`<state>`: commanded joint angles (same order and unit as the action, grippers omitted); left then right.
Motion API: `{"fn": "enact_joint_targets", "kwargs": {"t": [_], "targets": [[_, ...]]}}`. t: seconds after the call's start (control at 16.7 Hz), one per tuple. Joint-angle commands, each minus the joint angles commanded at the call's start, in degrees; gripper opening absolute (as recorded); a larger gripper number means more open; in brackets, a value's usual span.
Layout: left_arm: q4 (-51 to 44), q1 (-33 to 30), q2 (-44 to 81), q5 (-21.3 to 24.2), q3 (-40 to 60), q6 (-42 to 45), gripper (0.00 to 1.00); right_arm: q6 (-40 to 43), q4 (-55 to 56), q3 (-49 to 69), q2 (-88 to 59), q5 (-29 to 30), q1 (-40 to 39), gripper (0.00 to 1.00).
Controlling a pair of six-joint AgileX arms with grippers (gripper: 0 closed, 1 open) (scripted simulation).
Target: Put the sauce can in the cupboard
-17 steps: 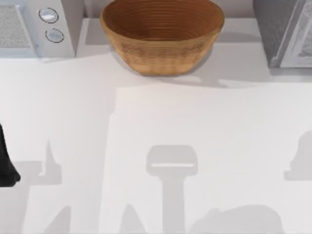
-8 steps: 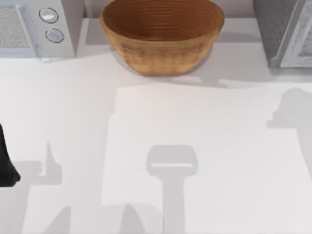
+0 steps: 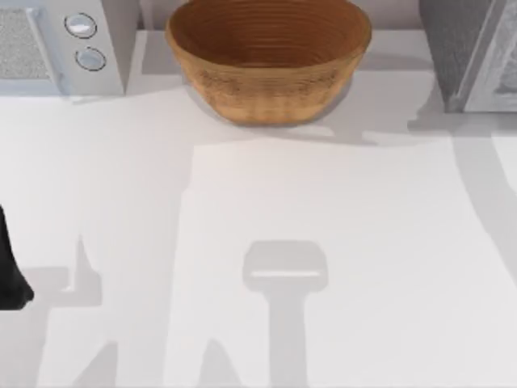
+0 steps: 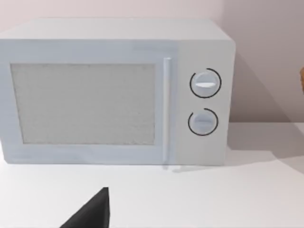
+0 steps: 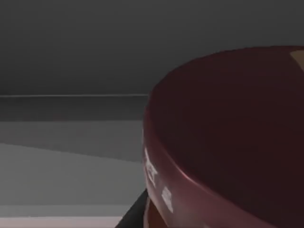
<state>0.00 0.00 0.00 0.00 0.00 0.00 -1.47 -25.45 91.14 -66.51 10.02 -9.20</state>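
The sauce can point(image 5: 228, 142) sits very close in the right wrist view, its dark maroon round top facing the camera and a strip of orange label below. My right gripper is shut on the sauce can; one dark finger point(image 5: 135, 213) shows beside it. Dim grey cupboard walls and a shelf point(image 5: 71, 133) lie behind the can. In the top view the grey cupboard point(image 3: 464, 48) stands at the back right. My left gripper point(image 3: 10, 275) rests parked at the table's left edge.
A big woven brown basket point(image 3: 269, 56) stands at the back middle. A white microwave point(image 3: 65, 44) with two dials is at the back left, and the left wrist view faces its door point(image 4: 85, 104). The white table point(image 3: 258, 202) carries arm shadows.
The right arm's shadow has slid from the table's lower right up to the cupboard at the back right. The left arm, basket and microwave have not moved.
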Motion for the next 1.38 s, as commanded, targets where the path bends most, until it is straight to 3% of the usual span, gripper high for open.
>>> {"fn": "enact_joint_targets", "kwargs": {"t": [0.3,0.84,1.38], "targets": [[0.00,0.00,0.00,0.00,0.00,0.00,1.00,0.44,-3.76,14.25,-9.90,1.26,-1.63,0.00],[0.00,0.00,0.00,0.00,0.00,0.00,1.00,0.63,-3.57,17.67,-13.07,0.70,-1.31,0.00],[0.00,0.00,0.00,0.00,0.00,0.00,1.00,0.28,0.14,39.04,-38.79,-2.76,2.92,0.00]]}}
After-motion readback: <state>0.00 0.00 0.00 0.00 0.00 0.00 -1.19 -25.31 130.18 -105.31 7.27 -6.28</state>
